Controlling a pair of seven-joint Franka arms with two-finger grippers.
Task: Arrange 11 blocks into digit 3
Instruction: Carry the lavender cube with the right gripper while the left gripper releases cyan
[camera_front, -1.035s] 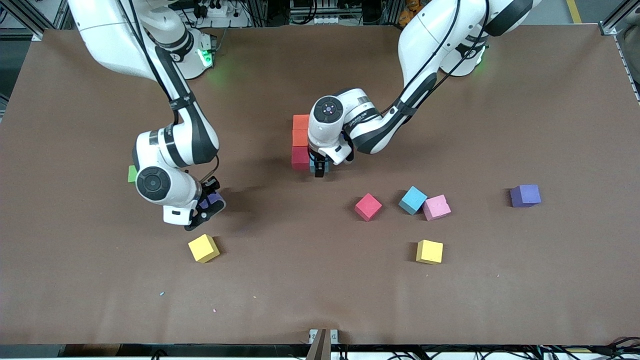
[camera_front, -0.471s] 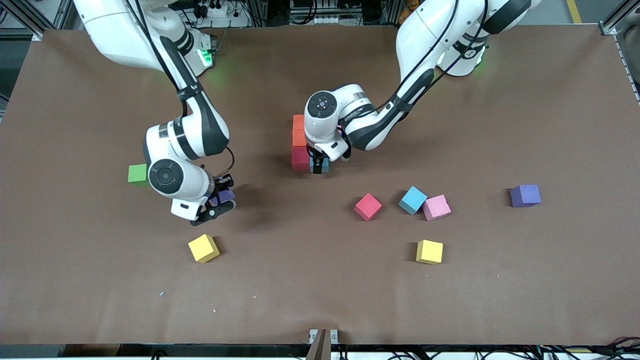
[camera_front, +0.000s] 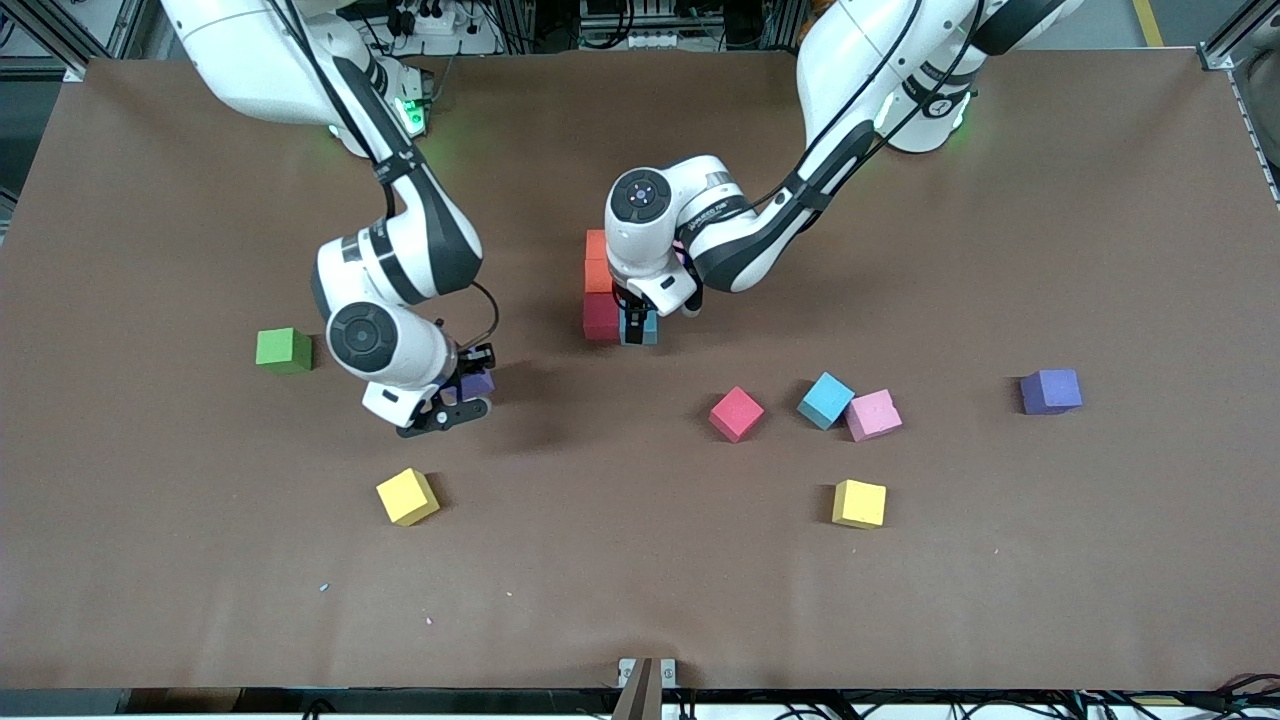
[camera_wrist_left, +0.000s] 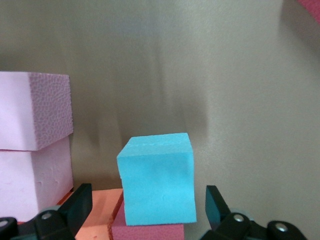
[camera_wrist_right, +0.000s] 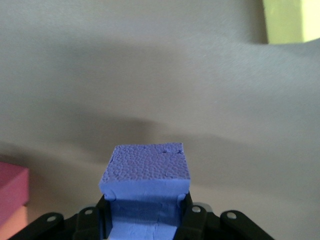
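- Front view, nearest the camera: two yellow matte foam cubes (camera_front: 407, 496) (camera_front: 860, 503) loose on the brown table (camera_front: 640, 590); farther up a loose red cube (camera_front: 736, 413), light blue cube (camera_front: 826, 400) touching a pink cube (camera_front: 873, 414), and a purple cube (camera_front: 1051, 391) toward the left arm's end.
- Right gripper (camera_front: 452, 398): clamped on a second purple cube (camera_wrist_right: 146, 176), airborne, just beside the green cube (camera_front: 284, 350)'s row.
- Left gripper (camera_front: 637, 328): jaws spread, straddling the placed blue cube (camera_wrist_left: 157, 179) at the partly built digit 3 (camera_front: 603, 288).
- Advice: lift the left gripper straight up so the figure stays flush; bring purple in only afterwards.
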